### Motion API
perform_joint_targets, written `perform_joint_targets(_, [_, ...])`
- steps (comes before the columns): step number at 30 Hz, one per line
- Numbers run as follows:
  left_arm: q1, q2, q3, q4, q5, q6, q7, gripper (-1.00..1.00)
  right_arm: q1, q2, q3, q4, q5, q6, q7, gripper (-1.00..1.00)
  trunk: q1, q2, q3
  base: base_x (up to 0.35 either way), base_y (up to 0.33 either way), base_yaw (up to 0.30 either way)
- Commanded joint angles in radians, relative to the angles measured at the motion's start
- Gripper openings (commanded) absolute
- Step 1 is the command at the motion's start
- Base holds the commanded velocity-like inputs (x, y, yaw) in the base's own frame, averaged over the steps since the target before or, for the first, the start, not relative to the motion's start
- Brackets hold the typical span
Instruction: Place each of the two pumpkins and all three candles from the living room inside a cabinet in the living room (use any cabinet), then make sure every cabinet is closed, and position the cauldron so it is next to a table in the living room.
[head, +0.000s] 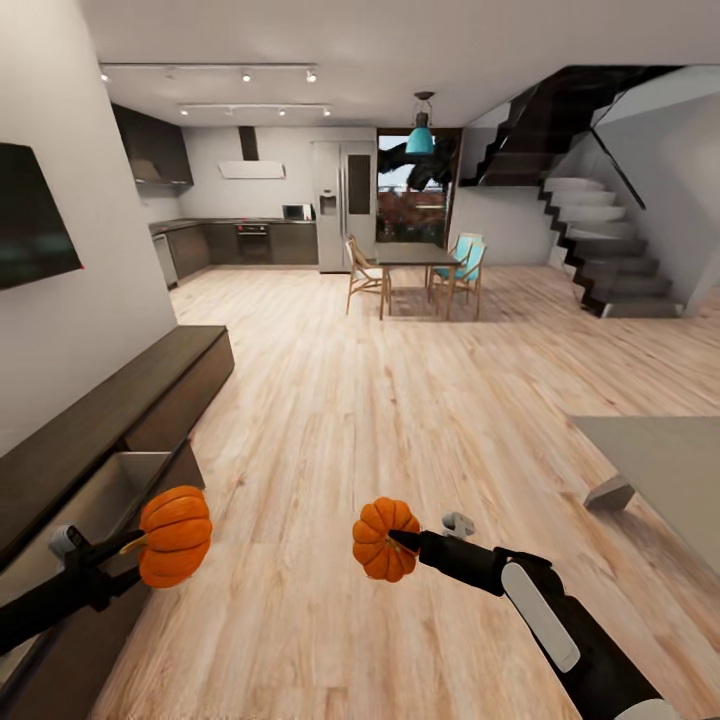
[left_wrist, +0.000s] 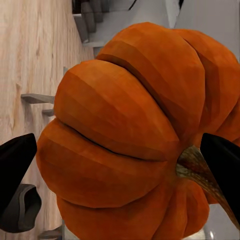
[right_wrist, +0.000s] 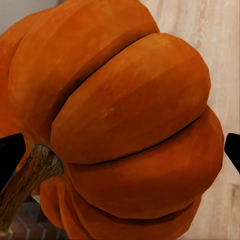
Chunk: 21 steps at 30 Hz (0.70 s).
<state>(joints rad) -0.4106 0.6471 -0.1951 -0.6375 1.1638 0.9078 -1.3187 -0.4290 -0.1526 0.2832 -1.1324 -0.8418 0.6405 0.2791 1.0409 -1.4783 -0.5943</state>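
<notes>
I hold two orange ribbed pumpkins above the wooden floor. My left gripper (head: 135, 545) is shut on one pumpkin (head: 176, 534) (left_wrist: 135, 135), which hangs beside the open drawer (head: 105, 490) of the long dark-brown cabinet (head: 110, 410) along the left wall. My right gripper (head: 395, 540) is shut on the other pumpkin (head: 384, 538) (right_wrist: 120, 120), out over the open floor. In each wrist view the black fingertips (left_wrist: 15, 160) (right_wrist: 10, 157) flank a pumpkin, and its brown stem (left_wrist: 197, 167) (right_wrist: 30, 177) lies by one finger. The candles are out of view; the cauldron shows on the floor in the left wrist view.
A pale low table (head: 665, 480) stands at the right. A dining table with chairs (head: 415, 265), the kitchen (head: 240, 235) and a staircase (head: 600, 240) lie farther back. Open wooden floor (head: 400, 400) spreads between them. A dark TV (head: 30, 215) hangs on the left wall.
</notes>
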Motion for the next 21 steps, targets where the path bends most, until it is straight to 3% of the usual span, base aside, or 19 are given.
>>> perform_joint_targets(1, [-0.002,0.001,-0.005,0.001,0.011,0.011,-0.004,-1.00,-0.001,-0.001,0.001,-0.001,-0.010,0.004,0.000,-1.00,-0.004,0.007,0.002,0.000,0.000,0.274])
perform_joint_targets(12, [-0.002,0.001,-0.003,0.001,0.014,0.010,-0.015,-1.00,-0.001,-0.001,0.001,0.000,-0.010,0.004,0.003,-1.00,-0.039,0.070,0.038,0.000,0.000,0.242])
perform_joint_targets(21, [-0.002,0.000,-0.005,0.000,0.013,0.009,-0.006,-1.00,-0.001,0.003,0.001,0.000,-0.010,0.003,0.010,-1.00,-0.039,0.070,0.039,0.078,-0.069,0.027])
